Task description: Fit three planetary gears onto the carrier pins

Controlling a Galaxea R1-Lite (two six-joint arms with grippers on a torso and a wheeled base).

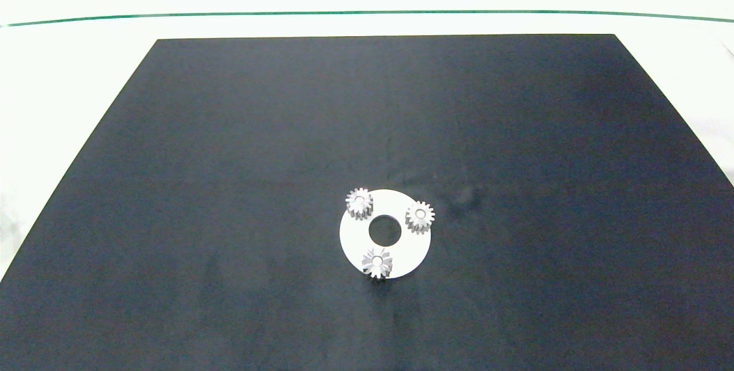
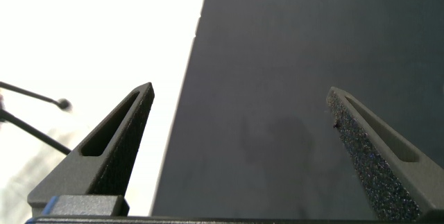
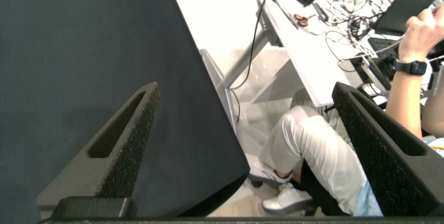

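You have all three gears seated on the disc (image 1: 413, 248), which lies flat on the dark mat (image 1: 229, 187) a little toward your near edge of it. One gear (image 1: 359, 203) sits at the far left of the disc's rim, a second gear (image 1: 420, 216) at the right, and the third gear (image 1: 377, 262) at the near edge, its teeth reaching just past the rim. In each gear's middle you can see a pale spot, the top of a pin (image 1: 420, 212) showing through the bore. The three gears stand evenly around the disc's centre hole (image 1: 385, 230) and do not touch one another. Neither arm reaches into the head view, so both grippers are well apart from the disc. Your left gripper (image 2: 240, 102) has its fingers spread wide with nothing between them; below it lies the mat's edge, with the white table (image 2: 97, 37) beside it. Your right gripper (image 3: 246, 102) is likewise spread and empty, hanging over the mat's corner, off past the table's side. Beyond it you see a seated person (image 3: 319, 154) in white trousers, a watch on the wrist, beside a desk (image 3: 305, 50) strewn with cables.
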